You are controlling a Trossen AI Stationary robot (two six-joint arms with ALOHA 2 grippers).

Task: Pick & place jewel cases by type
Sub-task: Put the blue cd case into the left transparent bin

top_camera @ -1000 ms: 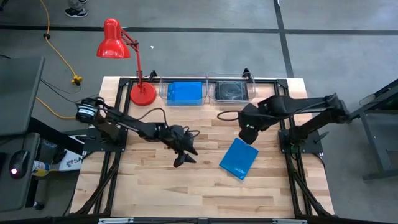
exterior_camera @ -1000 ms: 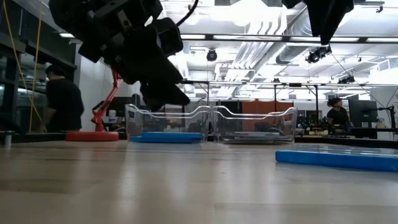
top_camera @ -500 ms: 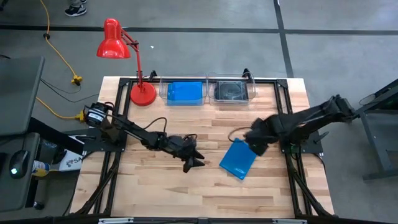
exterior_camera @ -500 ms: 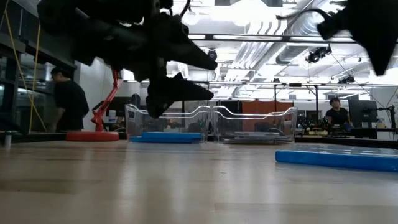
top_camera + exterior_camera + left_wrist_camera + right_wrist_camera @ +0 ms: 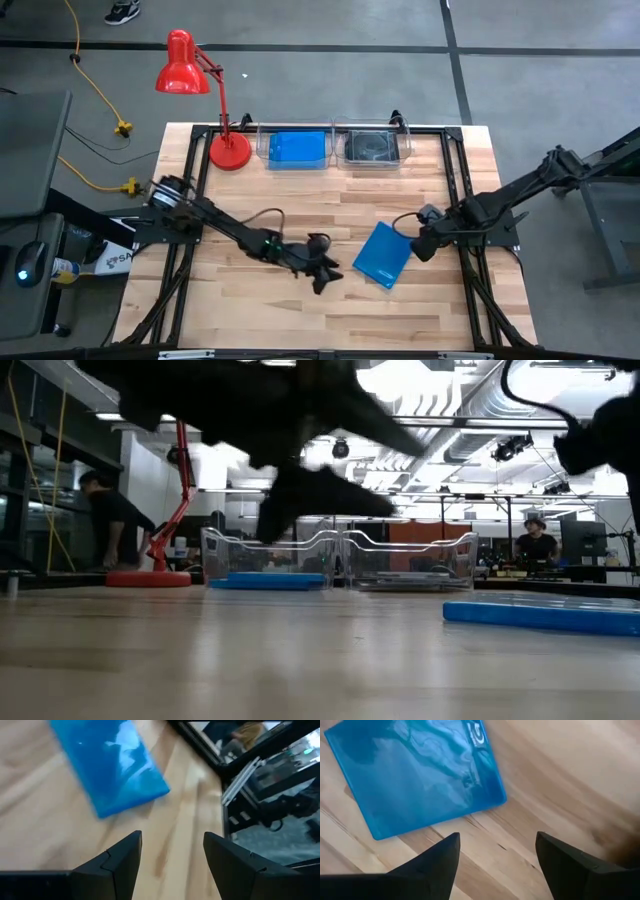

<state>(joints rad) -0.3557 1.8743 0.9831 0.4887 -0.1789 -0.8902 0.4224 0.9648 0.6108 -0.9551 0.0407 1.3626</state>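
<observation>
Right of centre on the table (image 5: 240, 305), a blue jewel case (image 5: 384, 254) lies between my left gripper (image 5: 328, 274) and right gripper (image 5: 421, 244), both spread open, holding nothing.

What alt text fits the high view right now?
Overhead view of a wooden table: one blue jewel case lies flat between the two arms, the left hand and right hand flanking it, both open. At the far edge, two clear bins sit beside a red lamp.
</observation>
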